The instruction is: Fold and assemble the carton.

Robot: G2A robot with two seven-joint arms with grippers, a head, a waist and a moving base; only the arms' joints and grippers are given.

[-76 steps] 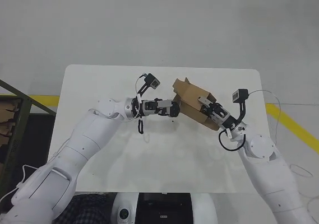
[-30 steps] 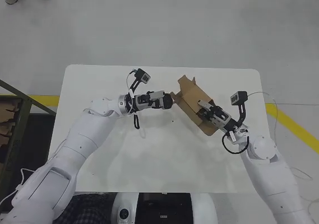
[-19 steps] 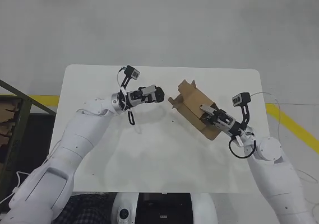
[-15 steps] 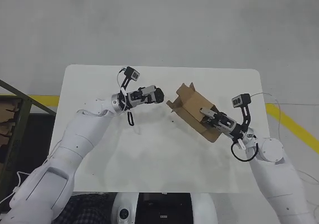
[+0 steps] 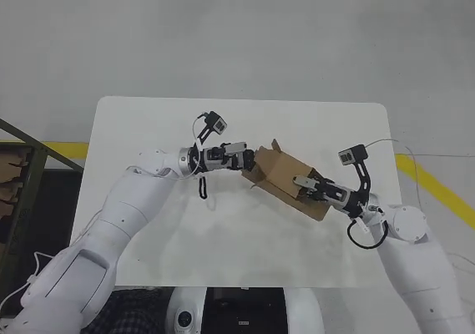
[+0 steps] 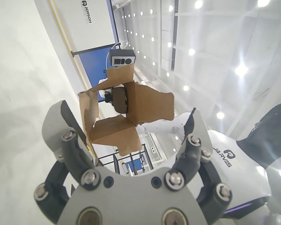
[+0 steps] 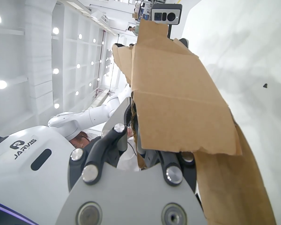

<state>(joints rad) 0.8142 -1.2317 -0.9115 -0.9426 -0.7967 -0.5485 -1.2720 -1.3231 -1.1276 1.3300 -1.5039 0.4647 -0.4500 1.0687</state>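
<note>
From above, the brown carton (image 5: 285, 177) lies tilted over the middle of the white table (image 5: 137, 125), between the two arms: the left gripper (image 5: 247, 159) sits at its flapped open end, and the right gripper (image 5: 314, 185) holds the opposite end. At the left wrist, the gripper (image 6: 128, 108) stands wide open, with the carton (image 6: 152, 106) just ahead and one flap beside a finger (image 6: 68, 115). At the right wrist, the gripper (image 7: 135, 127) is clamped on the carton (image 7: 178, 104) wall.

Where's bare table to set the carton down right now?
Bare table lies on the near side between both arms, and along the far edge beyond the carton. The middle is crowded: the left gripper and right gripper meet at the carton.
</note>
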